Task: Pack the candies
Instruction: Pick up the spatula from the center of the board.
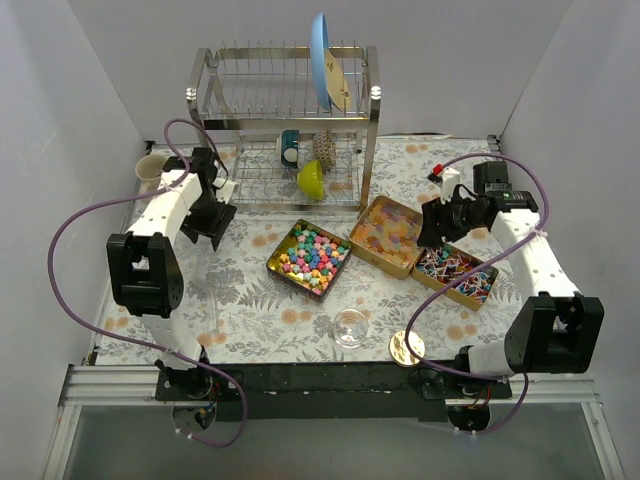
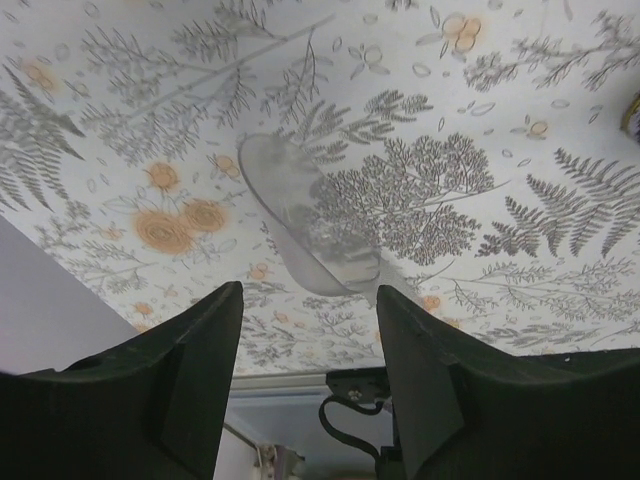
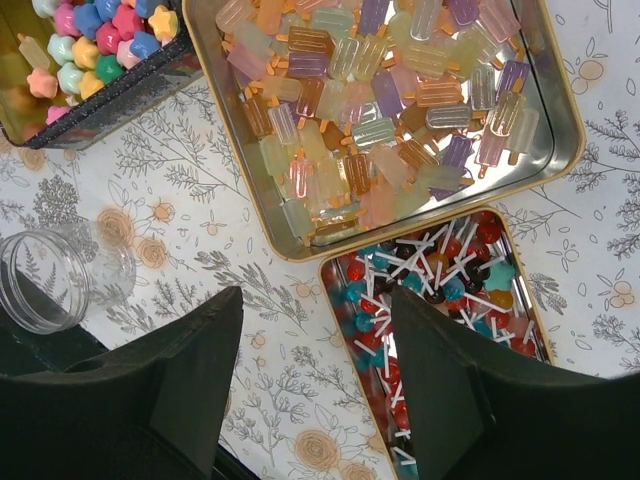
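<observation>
Left hand (image 2: 305,300): partly open, empty, hanging above the counter (image 2: 520,90), with a clear round piece (image 2: 300,215) below.
Right hand (image 3: 315,310): fingers apart, holding nothing, over two tin rims.
Candies (image 1: 308,257): in three open tins mid-counter.
Room: bare counter beside the clear jar (image 3: 45,280).
Right wrist and top views: sticks on red and blue sweets (image 3: 440,290).

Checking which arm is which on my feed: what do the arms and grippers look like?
Both match: the left arm and right arm have white links, black joints and a looping purple cable each. The left gripper and right gripper each have two broad black fingers.
</observation>
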{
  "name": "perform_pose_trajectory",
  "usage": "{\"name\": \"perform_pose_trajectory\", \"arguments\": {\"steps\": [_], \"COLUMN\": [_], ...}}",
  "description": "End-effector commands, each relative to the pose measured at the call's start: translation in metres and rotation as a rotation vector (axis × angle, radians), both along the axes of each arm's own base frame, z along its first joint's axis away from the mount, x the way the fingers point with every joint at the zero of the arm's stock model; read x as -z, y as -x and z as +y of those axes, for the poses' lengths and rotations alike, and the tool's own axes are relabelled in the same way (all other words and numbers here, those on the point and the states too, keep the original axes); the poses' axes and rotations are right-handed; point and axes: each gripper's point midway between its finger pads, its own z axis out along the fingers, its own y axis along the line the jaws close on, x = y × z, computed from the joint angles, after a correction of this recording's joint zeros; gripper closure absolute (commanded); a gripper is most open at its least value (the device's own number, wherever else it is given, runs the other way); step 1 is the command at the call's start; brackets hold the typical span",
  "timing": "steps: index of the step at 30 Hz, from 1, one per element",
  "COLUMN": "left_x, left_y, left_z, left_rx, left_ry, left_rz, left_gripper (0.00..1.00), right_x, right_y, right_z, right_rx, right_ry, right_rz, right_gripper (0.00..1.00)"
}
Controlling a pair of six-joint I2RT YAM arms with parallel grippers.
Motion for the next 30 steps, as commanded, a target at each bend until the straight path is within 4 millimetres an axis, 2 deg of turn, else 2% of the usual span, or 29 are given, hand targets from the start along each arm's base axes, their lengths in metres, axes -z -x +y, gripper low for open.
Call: {"name": "perform_pose_trajectory", "arguments": {"steps": [1,2,5,8,17,27,28,30], "left_x": [0.012,0.020,0.029,0.034,0.058,0.059,0.059,0.057], "left_y": [0.021,0.027,0.027,0.015,0.007,-0.004,-0.002,0.005], "left_z": [0.008,0.011,0.017,0.016,0.023,0.052,0.060,0.064], "left_rx": [-0.031,-0.034,-0.052,-0.070,-0.097,-0.123,-0.149,-0.170], "left_ry": [-0.038,-0.052,-0.089,-0.066,-0.097,-0.149,-0.146,-0.131], "left_rz": [0.054,0.077,0.089,0.057,0.093,0.103,0.106,0.112], "left_gripper": [0.47,0.47,0.48,0.50,0.60,0.81,0.83,0.89], "right_x": [-0.020,-0.019,-0.022,-0.020,-0.018,-0.013,-0.014,-0.013], "right_y": [-0.018,-0.020,-0.025,-0.028,-0.033,-0.021,-0.019,-0.016], "right_z": [0.007,0.009,0.012,0.012,0.012,0.013,0.013,0.013], "right_rx": [-0.014,-0.007,-0.008,-0.018,-0.016,-0.015,-0.016,-0.017], "right_ry": [-0.052,-0.061,-0.081,-0.076,-0.078,-0.086,-0.087,-0.088], "right_rz": [-0.058,-0.051,-0.049,-0.041,-0.037,-0.028,-0.032,-0.025], "right_gripper": [0.32,0.32,0.32,0.32,0.32,0.33,0.33,0.33]}}
